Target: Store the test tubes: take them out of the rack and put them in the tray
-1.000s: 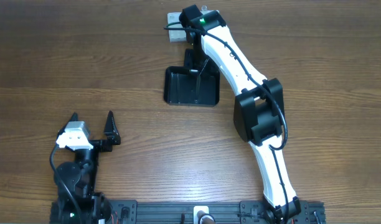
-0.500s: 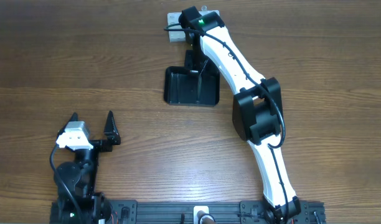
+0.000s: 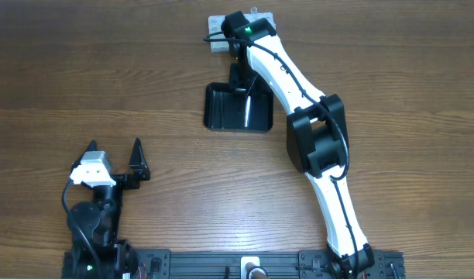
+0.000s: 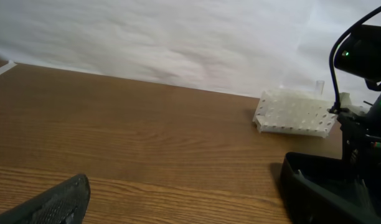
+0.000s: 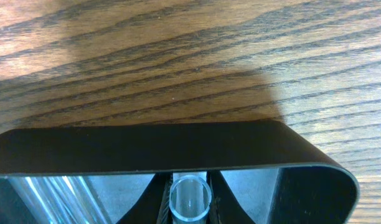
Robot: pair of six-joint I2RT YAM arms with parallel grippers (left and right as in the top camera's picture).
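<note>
A black tray [image 3: 211, 108] lies at the table's far middle, and clear tubes [image 5: 60, 190] rest inside it. Just beyond it stands the white rack [image 3: 218, 39], which in the left wrist view [image 4: 295, 112] carries one upright tube [image 4: 319, 88]. My right gripper [image 3: 242, 77] hangs over the tray's far wall [image 5: 178, 149], shut on a clear test tube [image 5: 190, 200] seen end-on between its fingers. Far from all this, near the table's front left, my left gripper [image 3: 115, 157] stands open with nothing in it; both of its fingers [image 4: 53, 202] show in its own view.
Bare wooden table lies between the left gripper and the tray. The right arm's white links [image 3: 299, 89] stretch from the front right up across the tray's right side. A white wall [image 4: 178, 37] closes the far side.
The right arm's elbow has shifted slightly left and its gripper has edged a little with the tube. The left arm has kept still.
</note>
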